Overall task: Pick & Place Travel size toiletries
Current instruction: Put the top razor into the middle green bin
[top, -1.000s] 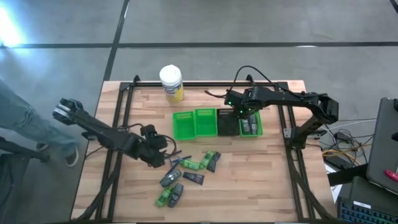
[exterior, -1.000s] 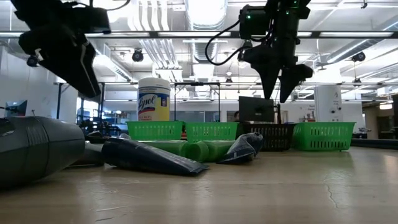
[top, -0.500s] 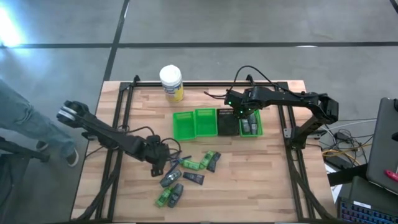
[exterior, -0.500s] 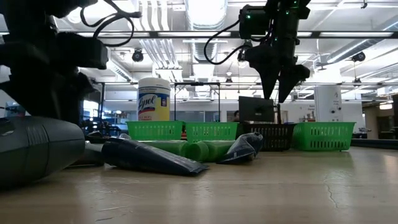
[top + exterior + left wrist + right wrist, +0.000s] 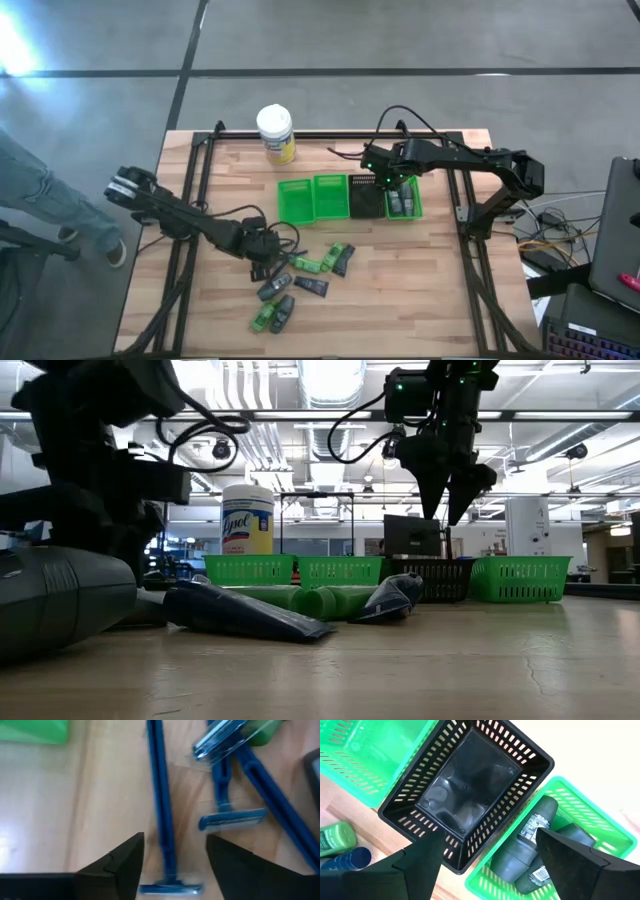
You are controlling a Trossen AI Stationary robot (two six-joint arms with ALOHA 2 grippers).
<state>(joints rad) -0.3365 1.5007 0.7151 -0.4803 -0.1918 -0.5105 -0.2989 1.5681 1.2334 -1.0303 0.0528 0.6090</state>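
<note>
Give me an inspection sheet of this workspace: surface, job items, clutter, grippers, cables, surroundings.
Surface: wooden table, black frame rails along its edges.
Job's things: loose toiletries in a pile at front centre; blue razors among them; grey tubes already in the rightmost green basket.
Clutter: wipes jar at the back; two more green baskets, no contents seen; black basket empty.
Grippers: left gripper open, low over the pile, fingers either side of a razor handle; right gripper open, empty, above the black and rightmost baskets.
Cables: black cable loops over the right arm; loose wires off the table's right.
Surroundings: concrete floor; person's leg at left.
</note>
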